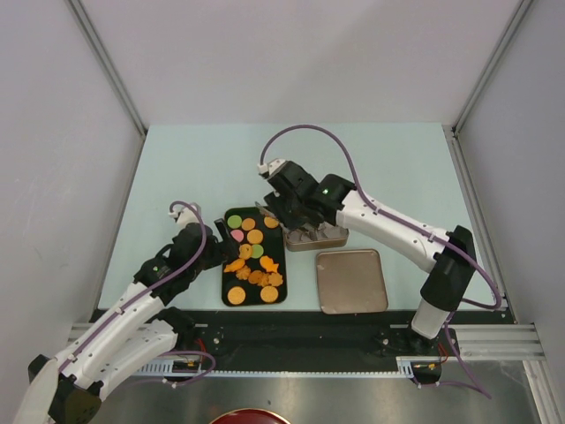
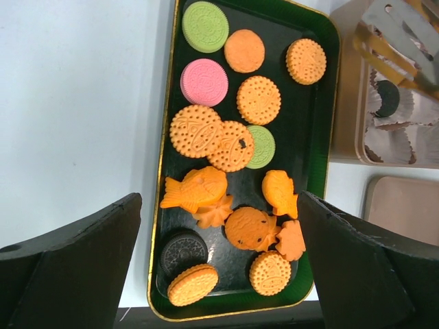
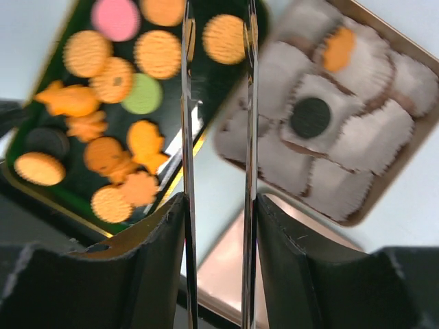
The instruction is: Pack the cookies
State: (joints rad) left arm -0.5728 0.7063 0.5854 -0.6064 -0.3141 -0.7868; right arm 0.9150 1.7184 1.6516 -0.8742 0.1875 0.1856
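Observation:
The cookies (image 1: 254, 252) lie on a black gold-rimmed tray (image 1: 226, 265): mostly orange rounds and shapes, with green, pink and dark ones (image 2: 233, 144). My left gripper (image 2: 219, 202) is open and empty above the tray's left edge. My right gripper (image 3: 218, 205) is shut on metal tongs (image 3: 186, 137) and hovers between the tray and the tin box (image 1: 316, 237). The tong blades stand apart; their tips run out of view. In the box's white paper cups (image 3: 357, 137) sit a dark cookie (image 3: 310, 117) and an orange cookie (image 3: 338, 48).
The box's flat lid (image 1: 351, 281) lies on the table in front of the box, to the right of the tray. The black front rail (image 1: 291, 327) runs along the near edge. Grey walls stand on three sides.

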